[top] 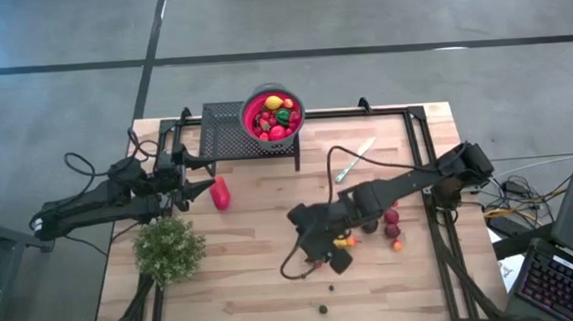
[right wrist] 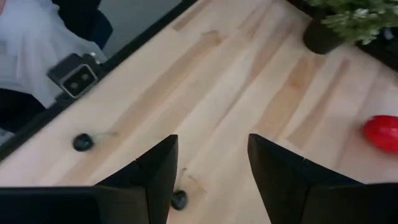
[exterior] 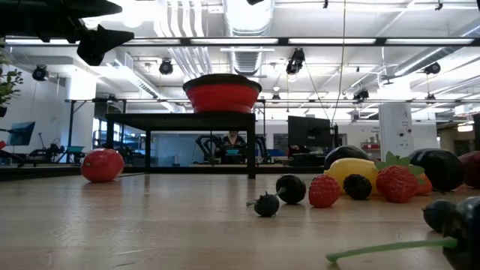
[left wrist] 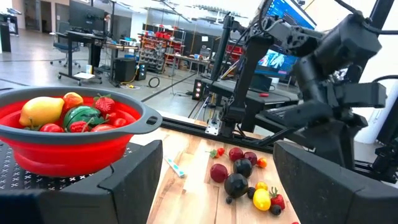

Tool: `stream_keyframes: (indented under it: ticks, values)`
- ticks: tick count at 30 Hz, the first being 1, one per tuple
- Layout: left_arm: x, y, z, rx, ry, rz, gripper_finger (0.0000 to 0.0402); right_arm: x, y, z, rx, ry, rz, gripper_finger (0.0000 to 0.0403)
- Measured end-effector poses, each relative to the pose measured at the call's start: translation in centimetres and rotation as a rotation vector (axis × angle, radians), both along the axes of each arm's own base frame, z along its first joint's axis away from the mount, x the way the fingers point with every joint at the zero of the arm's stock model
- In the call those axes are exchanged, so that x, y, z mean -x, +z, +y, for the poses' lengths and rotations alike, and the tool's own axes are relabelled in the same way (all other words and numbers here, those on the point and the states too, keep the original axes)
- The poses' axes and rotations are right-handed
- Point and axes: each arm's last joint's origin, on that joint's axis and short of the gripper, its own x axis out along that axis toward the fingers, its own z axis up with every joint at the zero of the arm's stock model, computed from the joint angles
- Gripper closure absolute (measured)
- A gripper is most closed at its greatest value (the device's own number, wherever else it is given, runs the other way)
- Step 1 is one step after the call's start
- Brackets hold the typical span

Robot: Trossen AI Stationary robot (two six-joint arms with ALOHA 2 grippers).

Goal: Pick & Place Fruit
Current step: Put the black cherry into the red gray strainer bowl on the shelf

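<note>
The wooden tabletop (top: 252,261) stands in an open workshop with a grey floor. The right pincer (right wrist: 211,171) is spread and empty, aimed down at a small dark berry (right wrist: 179,199) lying just ahead of its fingertips; a second dark berry (right wrist: 82,142) lies farther off. The right arm reaches well above the tabletop from the right edge. The loose fruit (top: 393,224) lies clustered beside that arm. The berry looks light, rigid and prone to roll; grip across its body, not the stem. The left pincer (top: 204,175) is spread, waiting near the red bowl (top: 273,114) on the black rack (top: 224,134).
</note>
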Motion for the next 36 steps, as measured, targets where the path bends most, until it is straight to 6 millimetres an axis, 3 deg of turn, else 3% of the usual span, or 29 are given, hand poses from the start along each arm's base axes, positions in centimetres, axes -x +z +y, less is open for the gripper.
stream_keyframes:
  ticks: [9, 34, 36]
  values:
    - [0.0, 0.0, 0.0, 0.0, 0.0, 0.0, 0.009, 0.5, -3.7, 1.6, -0.049, -0.051, 0.017, 0.0208]
    - [-0.1, -0.3, 0.0, 0.007, 0.005, 0.03, 0.009, -0.9, -16.4, 2.2, 0.007, -0.137, 0.252, 0.0216]
    - [-0.1, -0.3, 0.0, 0.007, 0.004, 0.033, 0.009, -1.2, -16.7, 2.2, 0.012, -0.142, 0.254, 0.0212]
